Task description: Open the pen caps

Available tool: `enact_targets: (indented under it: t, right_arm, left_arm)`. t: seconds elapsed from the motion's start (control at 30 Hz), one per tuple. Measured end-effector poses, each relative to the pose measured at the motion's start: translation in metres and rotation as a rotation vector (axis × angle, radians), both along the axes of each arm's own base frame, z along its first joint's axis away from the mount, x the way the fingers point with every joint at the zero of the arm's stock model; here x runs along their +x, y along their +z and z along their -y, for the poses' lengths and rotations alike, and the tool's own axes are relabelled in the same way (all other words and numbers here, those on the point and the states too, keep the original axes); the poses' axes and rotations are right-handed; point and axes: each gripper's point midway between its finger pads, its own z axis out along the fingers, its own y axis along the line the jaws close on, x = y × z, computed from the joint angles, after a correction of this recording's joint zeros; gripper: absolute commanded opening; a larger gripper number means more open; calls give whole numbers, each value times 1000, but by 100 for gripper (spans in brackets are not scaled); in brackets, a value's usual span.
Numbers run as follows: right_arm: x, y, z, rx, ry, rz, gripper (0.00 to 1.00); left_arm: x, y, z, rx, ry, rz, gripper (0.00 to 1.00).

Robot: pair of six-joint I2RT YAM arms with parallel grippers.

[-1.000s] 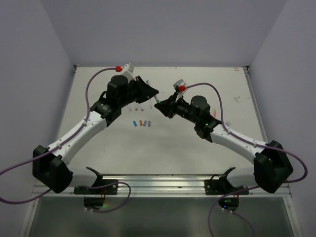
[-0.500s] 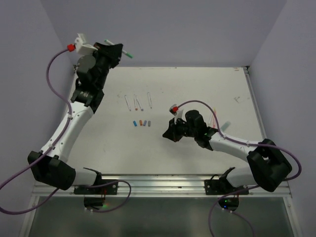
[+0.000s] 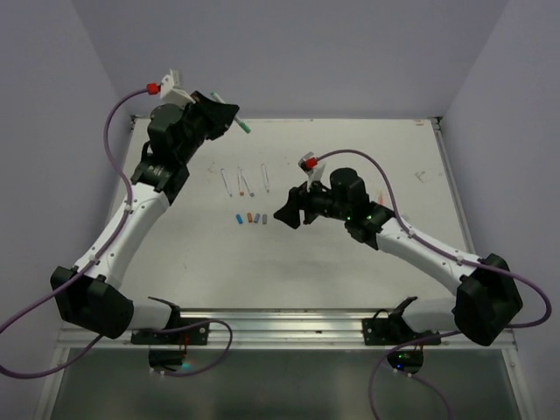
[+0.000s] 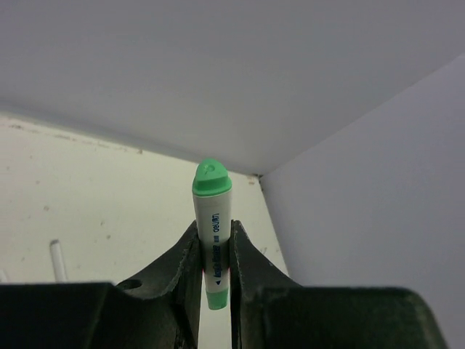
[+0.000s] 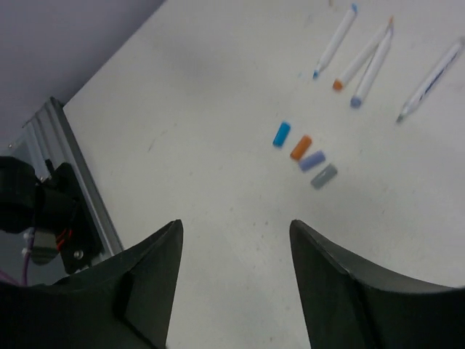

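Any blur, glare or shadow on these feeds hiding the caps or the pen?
Top view: even light, no glare, but the loose caps are tiny specks. Left wrist: the green pen in the left gripper is sharp, print visible. Right wrist: caps somewhat blurred; the right gripper looks dark and soft-edged.

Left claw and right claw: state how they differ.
The left claw grips a green-tipped pen; the right claw stands open and empty. The left claw sits high by the back wall; the right claw hangs over the table near the loose caps. Both are black.

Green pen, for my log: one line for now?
left tool: shut on green pen | right tool: open | four caps: on table
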Motion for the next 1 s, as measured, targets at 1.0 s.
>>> enact_targets:
  t: [1.0]
  right_arm:
    - [74,118,-35,-1,-29,255,61]
  left_arm:
    - [-64,-94,59,201,-243,-290,0]
